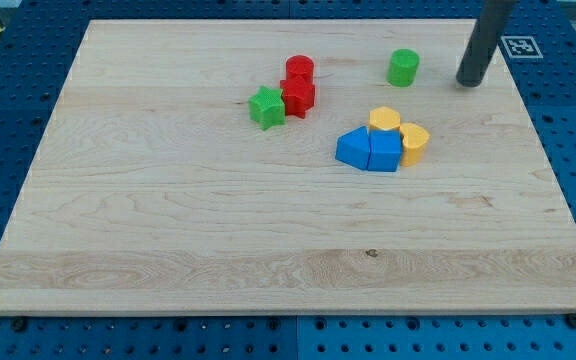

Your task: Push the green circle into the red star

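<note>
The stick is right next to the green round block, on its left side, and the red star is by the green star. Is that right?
Not quite. In the camera view my tip is on the right side of the green round block, a small gap away, not the left. The rest holds: the red star sits right by the green star.

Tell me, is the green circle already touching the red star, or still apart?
Apart. The green circle stands alone toward the view's right of the red star, with bare wood between them. My tip is right of it.
</note>
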Controlling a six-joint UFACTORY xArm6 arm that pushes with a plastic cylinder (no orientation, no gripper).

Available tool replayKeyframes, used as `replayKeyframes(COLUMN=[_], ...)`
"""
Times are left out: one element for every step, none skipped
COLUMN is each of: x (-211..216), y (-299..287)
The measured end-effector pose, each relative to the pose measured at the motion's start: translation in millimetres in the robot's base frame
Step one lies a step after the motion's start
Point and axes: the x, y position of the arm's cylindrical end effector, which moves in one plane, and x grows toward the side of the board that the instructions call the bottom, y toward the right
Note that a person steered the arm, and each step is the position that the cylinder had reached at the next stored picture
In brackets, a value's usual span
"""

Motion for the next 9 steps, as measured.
replayKeyframes(x=[-11,-12,-24,-32,-52,-54,-54,-54,-37], y=[-1,-36,-73,-101,-113,-126,-122,-74,-25])
